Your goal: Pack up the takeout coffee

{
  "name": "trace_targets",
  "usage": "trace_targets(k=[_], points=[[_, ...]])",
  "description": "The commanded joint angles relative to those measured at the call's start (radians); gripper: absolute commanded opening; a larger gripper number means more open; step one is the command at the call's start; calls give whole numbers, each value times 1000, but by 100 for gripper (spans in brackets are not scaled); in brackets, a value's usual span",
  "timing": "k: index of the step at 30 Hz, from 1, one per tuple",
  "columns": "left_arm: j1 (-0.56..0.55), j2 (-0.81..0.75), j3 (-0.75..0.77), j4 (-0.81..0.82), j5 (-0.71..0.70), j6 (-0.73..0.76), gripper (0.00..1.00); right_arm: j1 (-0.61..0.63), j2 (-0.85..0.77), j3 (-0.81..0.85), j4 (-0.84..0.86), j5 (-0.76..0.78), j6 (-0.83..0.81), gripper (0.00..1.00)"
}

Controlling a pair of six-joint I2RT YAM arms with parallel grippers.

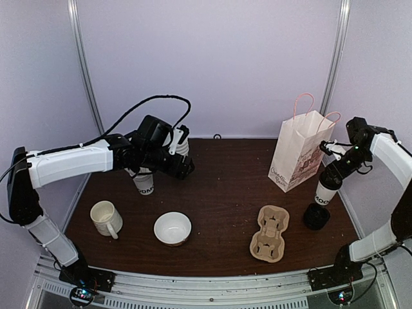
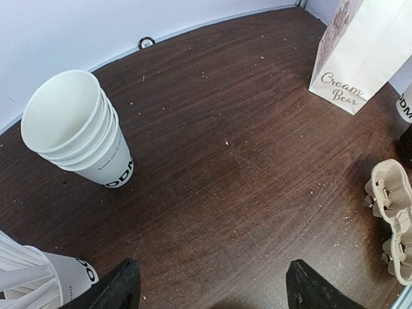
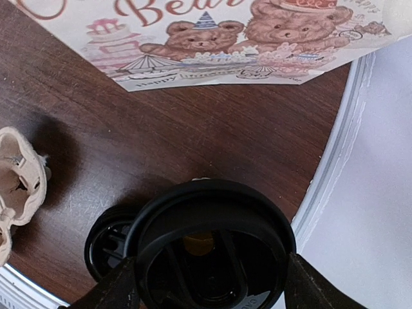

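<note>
Black-lidded coffee cup (image 3: 212,244) fills the right wrist view, standing between the fingers of the right claw (image 3: 211,284). That claw is spread wide, yet its fingers meet the cup on both sides, so I judge it a grip. Whether the base is off the table (image 1: 225,187) I cannot tell. Taking the cup from above, lid up, should keep the drink level.

Just beside the cup lies a loose black lid (image 1: 316,217), or something very like one. Next out, the pulp cup carrier (image 1: 270,233) lies flat with its wells up, near enough for a short carry. The paper bag (image 1: 299,154) stands upright behind, probably the final stop.

Across the table the left claw (image 2: 212,288) hangs wide open with nothing between its fingers, near the stack of lidless cups (image 2: 74,129). Under that arm stands another lettered white cup (image 1: 143,183). Its top is open, with white sticks or straws in it, so I doubt it is the second coffee. A mug (image 1: 105,217) and a bowl (image 1: 172,228) sit toward the near edge, well apart from the carrier and bag.
</note>
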State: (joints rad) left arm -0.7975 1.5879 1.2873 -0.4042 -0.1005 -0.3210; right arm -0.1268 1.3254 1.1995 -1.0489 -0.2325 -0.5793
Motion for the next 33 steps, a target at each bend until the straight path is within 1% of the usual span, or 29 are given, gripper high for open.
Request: trace_targets(k=[1, 4, 8, 12, 16, 25, 26, 30, 33], points=[[7, -1, 30, 23, 12, -10, 81, -34, 32, -22, 89, -61, 12, 74], [7, -6, 32, 14, 7, -9, 81, -34, 50, -30, 125, -72, 29, 74], [7, -16, 30, 5, 5, -7, 81, -34, 49, -9, 106, -84, 34, 74], [7, -11, 23, 14, 3, -6, 81, -34, 36, -44, 184, -67, 40, 75], [7, 8, 45, 2, 22, -4, 81, -30, 105, -31, 184, -123, 57, 75], [9, 1, 50, -14, 7, 14, 81, -21, 155, -36, 204, -101, 73, 78], [9, 3, 52, -13, 10, 14, 81, -21, 153, -38, 202, -100, 73, 79], [9, 6, 63, -22, 21, 16, 81, -7, 128, -39, 187, -104, 64, 89], [9, -2, 82, -61, 17, 43, 81, 1, 96, -33, 162, -109, 69, 94]])
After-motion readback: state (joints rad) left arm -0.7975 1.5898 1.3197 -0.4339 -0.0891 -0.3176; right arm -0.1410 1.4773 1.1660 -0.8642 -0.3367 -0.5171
